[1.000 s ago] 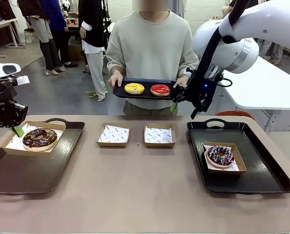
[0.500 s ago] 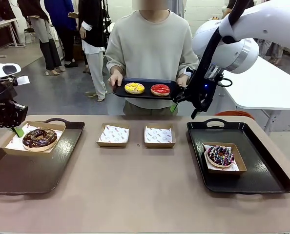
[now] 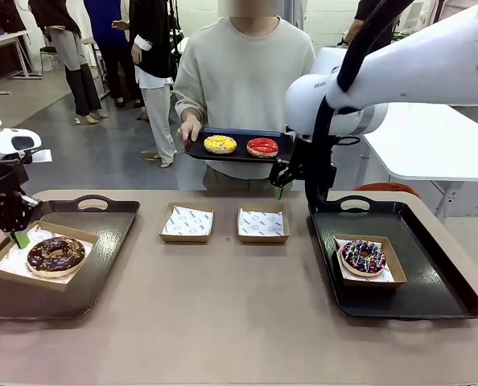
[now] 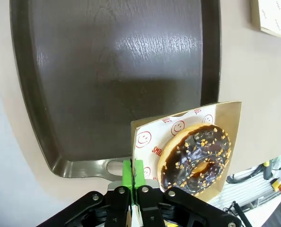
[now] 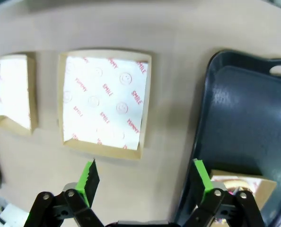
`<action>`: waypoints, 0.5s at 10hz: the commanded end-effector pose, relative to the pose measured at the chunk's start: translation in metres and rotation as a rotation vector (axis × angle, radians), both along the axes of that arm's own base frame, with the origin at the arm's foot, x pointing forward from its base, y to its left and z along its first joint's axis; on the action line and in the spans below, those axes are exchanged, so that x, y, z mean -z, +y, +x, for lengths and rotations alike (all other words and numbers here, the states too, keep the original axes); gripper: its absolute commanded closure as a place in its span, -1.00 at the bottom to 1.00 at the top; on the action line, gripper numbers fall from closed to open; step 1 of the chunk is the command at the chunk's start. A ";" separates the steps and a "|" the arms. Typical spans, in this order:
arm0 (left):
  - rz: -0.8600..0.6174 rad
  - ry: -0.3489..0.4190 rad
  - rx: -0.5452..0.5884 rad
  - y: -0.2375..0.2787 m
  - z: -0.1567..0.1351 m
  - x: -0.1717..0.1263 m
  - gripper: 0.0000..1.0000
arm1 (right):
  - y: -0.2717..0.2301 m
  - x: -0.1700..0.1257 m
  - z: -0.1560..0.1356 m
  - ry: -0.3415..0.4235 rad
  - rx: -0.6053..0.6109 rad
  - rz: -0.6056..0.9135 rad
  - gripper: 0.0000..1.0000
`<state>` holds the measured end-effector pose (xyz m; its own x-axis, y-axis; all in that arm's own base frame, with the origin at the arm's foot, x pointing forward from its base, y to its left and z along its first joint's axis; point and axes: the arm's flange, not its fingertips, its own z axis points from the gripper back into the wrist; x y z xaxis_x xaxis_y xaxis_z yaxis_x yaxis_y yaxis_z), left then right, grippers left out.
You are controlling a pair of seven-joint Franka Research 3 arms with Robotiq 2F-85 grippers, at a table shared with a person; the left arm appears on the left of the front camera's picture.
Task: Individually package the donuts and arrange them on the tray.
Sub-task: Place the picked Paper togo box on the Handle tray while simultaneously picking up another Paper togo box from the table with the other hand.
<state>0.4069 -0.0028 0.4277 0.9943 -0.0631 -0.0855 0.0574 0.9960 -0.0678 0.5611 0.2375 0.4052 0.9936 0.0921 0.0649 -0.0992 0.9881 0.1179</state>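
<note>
front view: left gripper (image 3: pixel 18 235), left of the empty boxes (image 3: pixel 187 223), has its fingers pinched tight on the rim of the brown box (image 3: pixel 6 265). that box carries the chocolate donut (image 3: pixel 55 255) at the left tray (image 3: pixel 110 233). right gripper (image 3: pixel 280 188) hangs behind the empty boxes, fingers spread, holding nothing. yellow donut (image 3: pixel 220 144) and red donut (image 3: pixel 262 146) sit farther behind them on the person's tray (image 3: pixel 195 152). sprinkled donut (image 3: pixel 363 256) lies boxed to their right.
left wrist view: fingers (image 4: pixel 127 174) are closed on the brown box (image 4: pixel 228 118) beside the chocolate donut (image 4: pixel 197 158).
right wrist view: wide-spread fingers (image 5: pixel 90 174) hover beside the empty boxes (image 5: pixel 102 101).
</note>
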 end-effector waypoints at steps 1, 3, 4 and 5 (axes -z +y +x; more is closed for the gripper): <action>0.017 -0.062 -0.032 -0.003 -0.018 0.004 0.97 | 0.017 0.013 0.019 -0.034 0.042 -0.044 -1.00; 0.004 -0.073 -0.041 -0.002 -0.020 0.010 0.97 | 0.024 0.035 0.023 -0.025 0.054 -0.060 -1.00; 0.002 -0.061 -0.038 -0.001 -0.020 0.014 0.97 | 0.026 0.042 0.022 -0.031 0.060 -0.069 -1.00; 0.005 -0.057 -0.035 0.000 -0.019 0.017 0.97 | 0.025 0.050 0.020 -0.032 0.070 -0.067 -1.00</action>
<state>0.3890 -0.0028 0.4161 0.9979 -0.0499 -0.0414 0.0473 0.9970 -0.0616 0.5795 0.2583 0.3579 0.9962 0.0610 0.0624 -0.0659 0.9946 0.0797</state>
